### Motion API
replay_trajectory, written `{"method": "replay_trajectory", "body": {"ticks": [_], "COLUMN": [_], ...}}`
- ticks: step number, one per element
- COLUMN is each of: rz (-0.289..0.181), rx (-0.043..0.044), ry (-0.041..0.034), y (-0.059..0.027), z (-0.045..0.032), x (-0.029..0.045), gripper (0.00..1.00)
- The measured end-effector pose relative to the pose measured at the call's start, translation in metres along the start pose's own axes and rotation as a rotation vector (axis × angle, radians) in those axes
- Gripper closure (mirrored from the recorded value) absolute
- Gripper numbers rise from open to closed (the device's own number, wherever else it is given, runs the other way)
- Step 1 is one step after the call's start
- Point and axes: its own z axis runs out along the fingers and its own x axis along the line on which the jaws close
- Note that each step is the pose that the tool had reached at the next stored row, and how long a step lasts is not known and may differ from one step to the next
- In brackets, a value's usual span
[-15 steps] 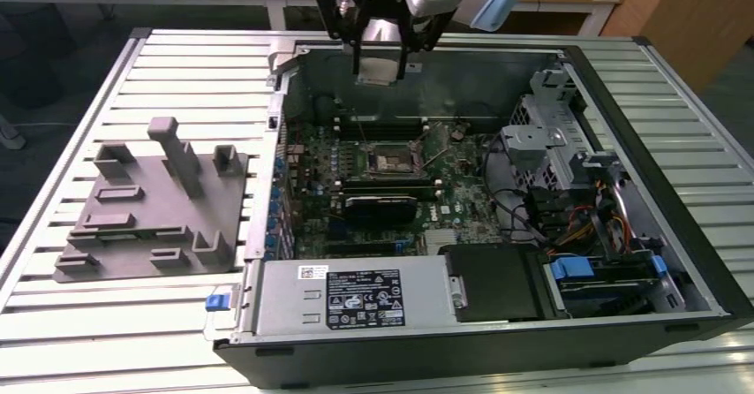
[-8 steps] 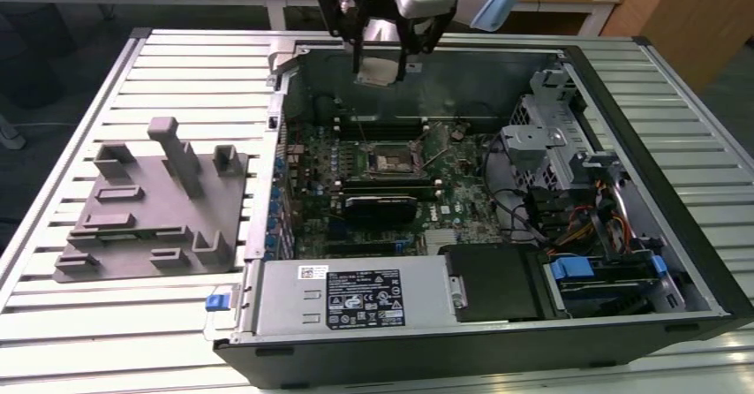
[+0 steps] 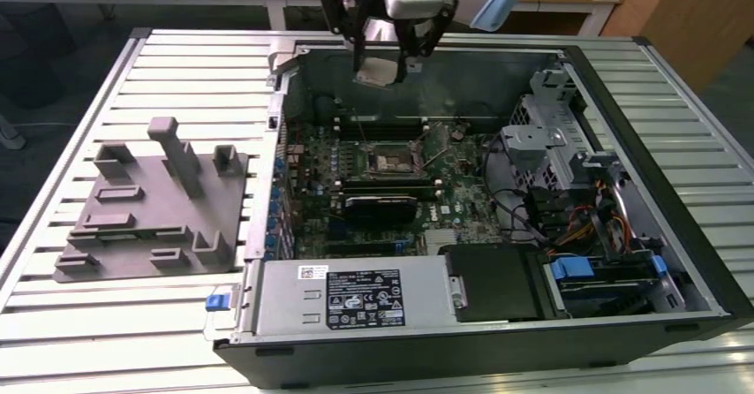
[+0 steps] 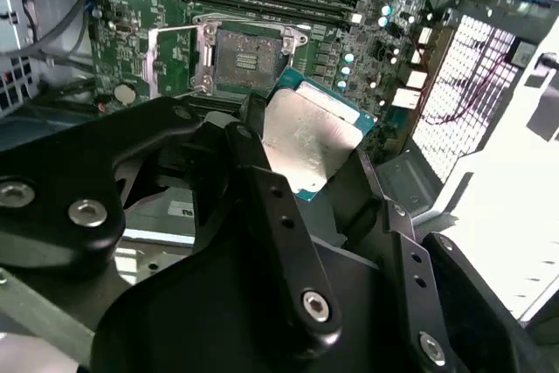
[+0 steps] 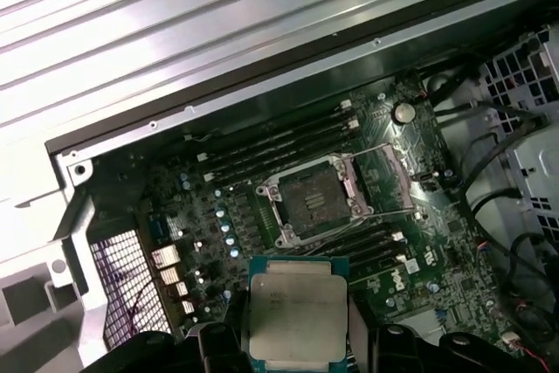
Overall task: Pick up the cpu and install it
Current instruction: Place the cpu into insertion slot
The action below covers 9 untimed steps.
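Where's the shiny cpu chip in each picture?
Exterior view: the cpu, in the gripper, near the picture's top middle.
Second wrist view: the cpu, clamped in the gripper.
First wrist view: the cpu, close to the motherboard socket.
Shared landmark: that empty motherboard socket.

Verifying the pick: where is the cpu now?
In the exterior view the cpu sits between the fingers of the gripper, above the open computer case, well clear of the empty socket.

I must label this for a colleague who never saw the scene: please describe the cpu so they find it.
Find the open computer case. Above it hangs the gripper, clamped on the cpu. It is the flat square with a silver top, unlike the dark empty socket inside the case.
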Motion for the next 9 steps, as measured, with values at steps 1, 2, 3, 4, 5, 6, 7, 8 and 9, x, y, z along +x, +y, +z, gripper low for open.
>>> {"method": "replay_trajectory", "body": {"ticks": [1,2,3,4,5,6,7,8,9], "rz": [0.014,0.028,0.042,0.057,0.071,0.086,0.1,0.114,0.128], "rx": [-0.0004,-0.0008,-0.0011,-0.0013,-0.0015,-0.0019,-0.0023,-0.0025,-0.0028], "ry": [-0.0005,-0.001,-0.0015,-0.002,-0.0025,-0.003,-0.0035,-0.0041,-0.0046], "y": [0.0,0.0001,0.0001,0.0002,0.0003,0.0003,0.0004,0.0004,0.0005], "z": [0.0001,0.0002,0.0002,0.0003,0.0004,0.0005,0.0006,0.0007,0.0008], "x": [0.0,0.0,0.0001,0.0001,0.0001,0.0001,0.0002,0.0002,0.0002], "gripper": [0.46,0.46,0.46,0.46,0.46,0.46,0.46,0.46,0.46]}}
